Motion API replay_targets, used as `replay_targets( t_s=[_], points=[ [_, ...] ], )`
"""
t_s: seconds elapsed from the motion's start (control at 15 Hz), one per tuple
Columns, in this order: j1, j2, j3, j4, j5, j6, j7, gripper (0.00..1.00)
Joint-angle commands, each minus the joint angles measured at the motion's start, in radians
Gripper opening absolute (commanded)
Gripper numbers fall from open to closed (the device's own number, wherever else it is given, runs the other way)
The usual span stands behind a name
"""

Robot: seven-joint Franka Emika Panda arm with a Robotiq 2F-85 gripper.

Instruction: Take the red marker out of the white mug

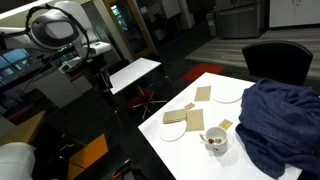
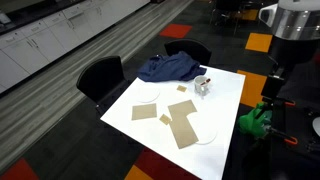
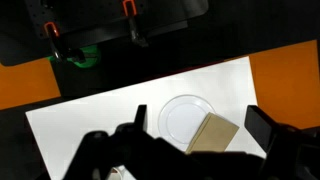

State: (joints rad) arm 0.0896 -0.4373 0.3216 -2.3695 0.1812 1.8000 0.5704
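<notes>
The gripper [image 3: 200,122] hangs well above the table [image 3: 90,125], its 2 fingers [image 3: 140,117] spread wide, holding and touching nothing. The mug [image 1: 218,148] stands on the table just beside a blue cloth [image 1: 280,120]. The marker [image 1: 212,141] is a small red streak inside the mug, perhaps leaning; its axis is too small to tell.

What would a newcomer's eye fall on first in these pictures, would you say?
The crumpled blue cloth heaped on one end of the white table stands out first. Beside it stands the white mug with the red marker inside.
</notes>
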Motion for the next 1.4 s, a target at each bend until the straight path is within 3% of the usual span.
replay_targets(
  t_s=[0.0, 0.27, 0.67, 1.0, 1.33],
  points=[
    [0.016, 0.002, -0.014, 0.001, -0.006, 0.0, 0.005, 1.0],
    [0.015, 0.002, -0.014, 0.001, -0.006, 0.0, 0.005, 1.0],
    [0.004, -0.039, -0.029, 0.001, -0.17, -0.006, -0.066, 1.0],
    [-0.025, -0.07, -0.107, 0.025, -0.259, -0.004, -0.164, 1.0],
    [-0.06, -0.049, -0.221, 0.07, -0.272, 0.008, -0.313, 1.0]
  ],
)
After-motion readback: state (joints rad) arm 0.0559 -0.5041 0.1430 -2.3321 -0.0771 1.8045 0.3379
